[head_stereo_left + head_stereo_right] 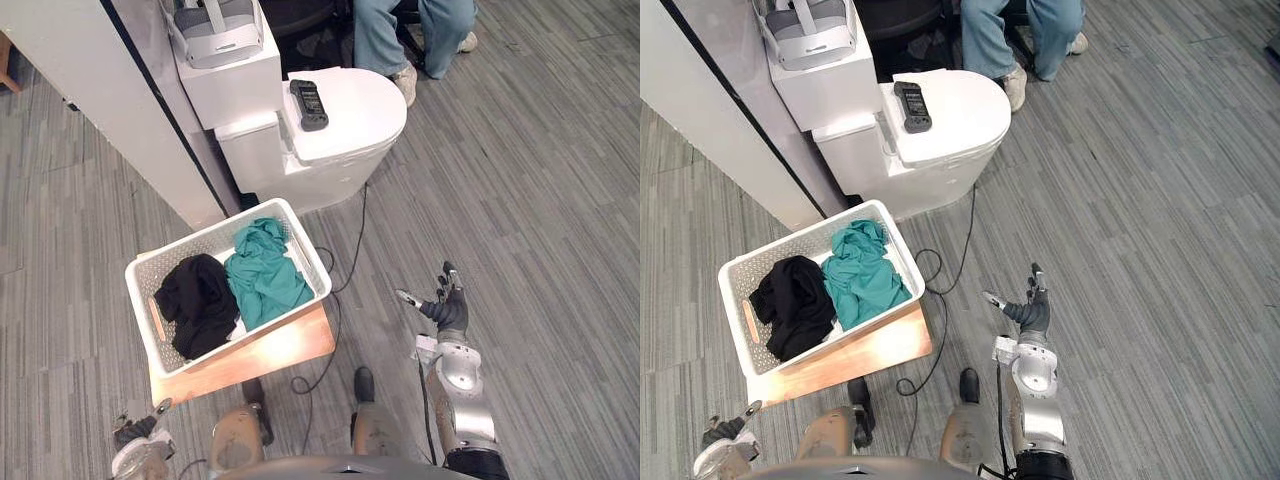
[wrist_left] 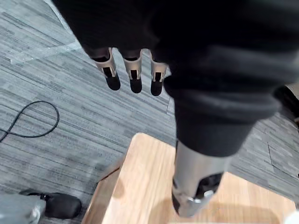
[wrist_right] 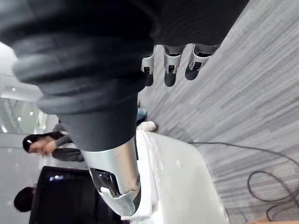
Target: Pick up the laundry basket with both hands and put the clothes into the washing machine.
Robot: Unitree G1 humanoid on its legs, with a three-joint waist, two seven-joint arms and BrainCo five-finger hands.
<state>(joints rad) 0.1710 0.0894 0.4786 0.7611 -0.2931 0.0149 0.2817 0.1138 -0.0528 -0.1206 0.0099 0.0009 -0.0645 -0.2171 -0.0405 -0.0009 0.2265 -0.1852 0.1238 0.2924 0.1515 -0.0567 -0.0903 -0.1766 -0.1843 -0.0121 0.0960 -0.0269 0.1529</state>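
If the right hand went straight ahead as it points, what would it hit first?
Looks free: bare floor lies ahead of the right hand. Further on, perhaps the person's shoe; depth is unclear.

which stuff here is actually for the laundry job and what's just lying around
For the job: laundry basket, black garment, teal garment, left robot hand, right robot hand, both open.
Lying about: wooden stand under the basket, white toilet-like fixture, black handset on it, headset, a person's legs.
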